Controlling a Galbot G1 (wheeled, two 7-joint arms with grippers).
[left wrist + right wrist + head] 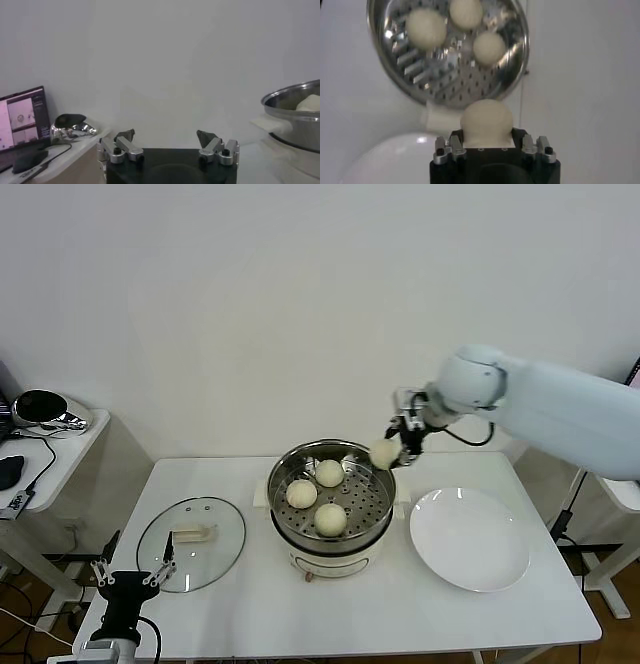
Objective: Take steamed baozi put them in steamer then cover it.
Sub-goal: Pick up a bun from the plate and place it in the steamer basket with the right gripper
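Note:
The steamer (372, 512), a shiny steel pot on a cream base, stands mid-table with three baozi (330, 518) on its perforated tray. My right gripper (390, 450) is shut on the fourth baozi (383, 452) and holds it just above the steamer's far right rim. In the right wrist view this baozi (486, 121) sits between the jaws, with the tray (455, 80) and three baozi beyond. The glass cover (191, 543) with its cream handle lies flat on the table to the left. My left gripper (132, 576) is open and empty at the front left, near the cover.
A flat white plate (469, 537) lies to the right of the steamer. A side table (60, 446) at the far left carries a dark device and cables. The steamer's rim (295, 102) shows in the left wrist view.

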